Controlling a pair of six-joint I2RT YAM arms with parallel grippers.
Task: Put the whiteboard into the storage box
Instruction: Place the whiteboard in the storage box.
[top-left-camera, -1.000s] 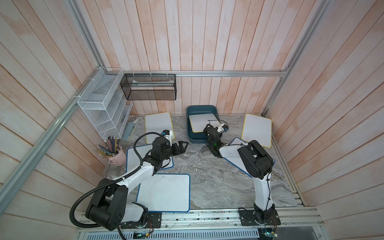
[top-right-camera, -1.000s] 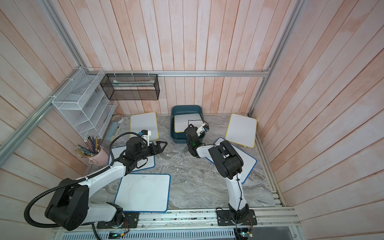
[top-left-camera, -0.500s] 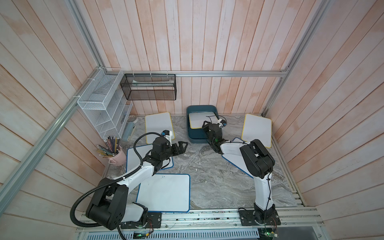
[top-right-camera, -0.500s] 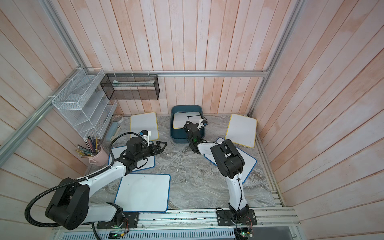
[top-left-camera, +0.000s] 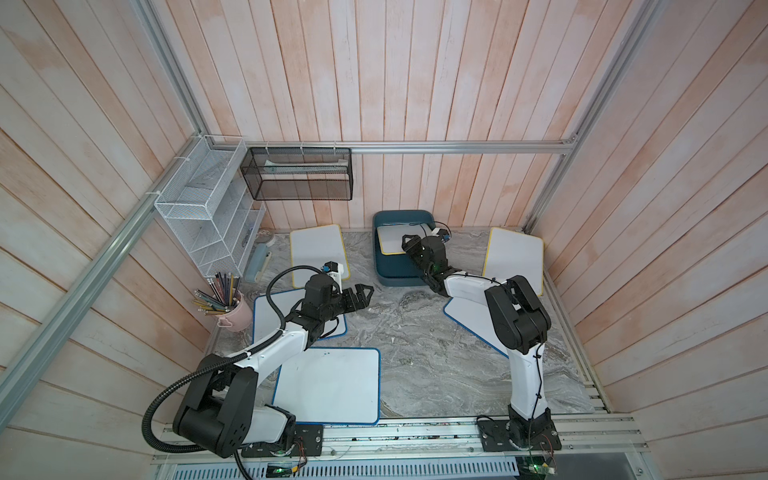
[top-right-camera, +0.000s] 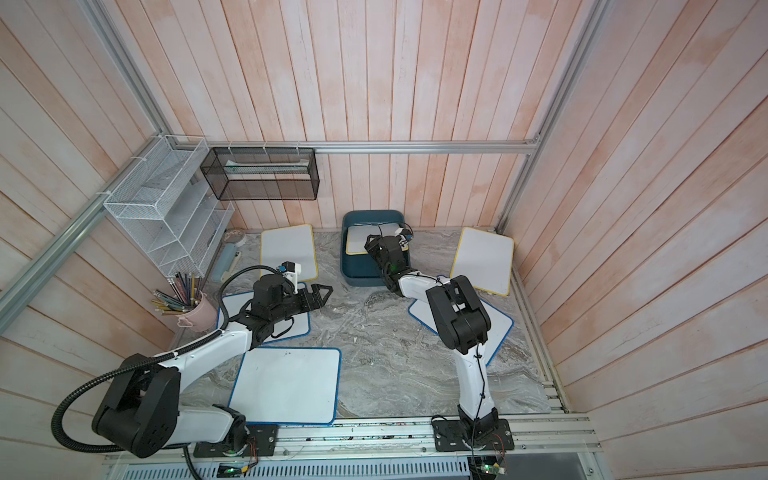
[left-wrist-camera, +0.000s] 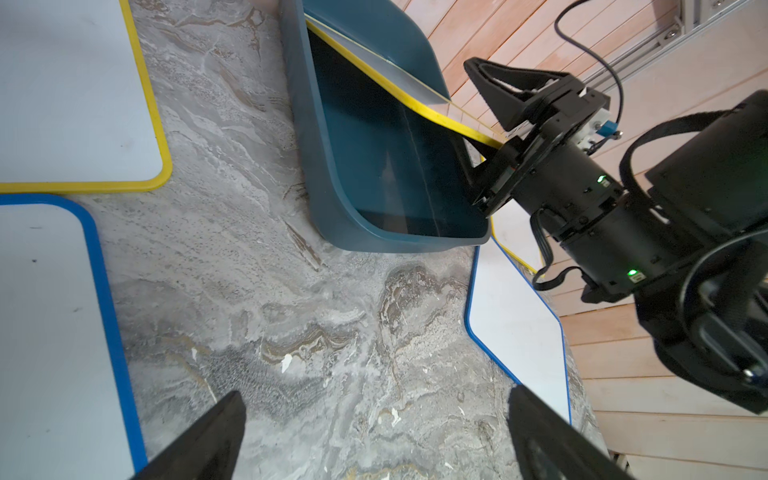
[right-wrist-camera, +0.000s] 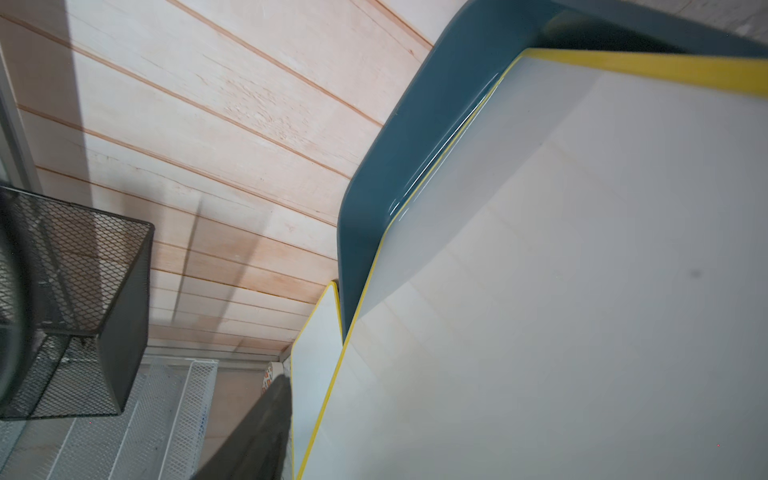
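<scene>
In both top views the storage box (top-left-camera: 390, 272) (top-right-camera: 357, 272) sits at upper centre against the back wall, with the yellow-edged whiteboard (top-left-camera: 392, 241) (top-right-camera: 356, 241) inside it. The right gripper (top-left-camera: 411, 241) (top-right-camera: 376, 241) reaches over the box at the board's right edge. Its body covers that corner, so contact cannot be told here. The left gripper (top-left-camera: 365, 296) (top-right-camera: 325, 297) hovers left of centre, jaws spread wide, holding nothing. A second ago the right gripper was lower in the frame, nearer the box's front rim. The left arm has not moved.

In the left wrist view, at upper right, the right gripper (left-wrist-camera: 467, 110) has its jaws parted, and the tilted whiteboard (left-wrist-camera: 415, 91) runs its yellow edge between them. The upper finger stands clear of it. The lower one is mostly lost against the dark inside of the storage box (left-wrist-camera: 316, 166). The left gripper (left-wrist-camera: 376, 395) shows two tips at the bottom edge, wide apart over the bare table (left-wrist-camera: 291, 311).

In the right wrist view the whiteboard (right-wrist-camera: 561, 270) fills the right half, its far corner against the storage box (right-wrist-camera: 395, 137) wall. Only one blurred finger (right-wrist-camera: 257, 436) shows, at the bottom edge.
</scene>
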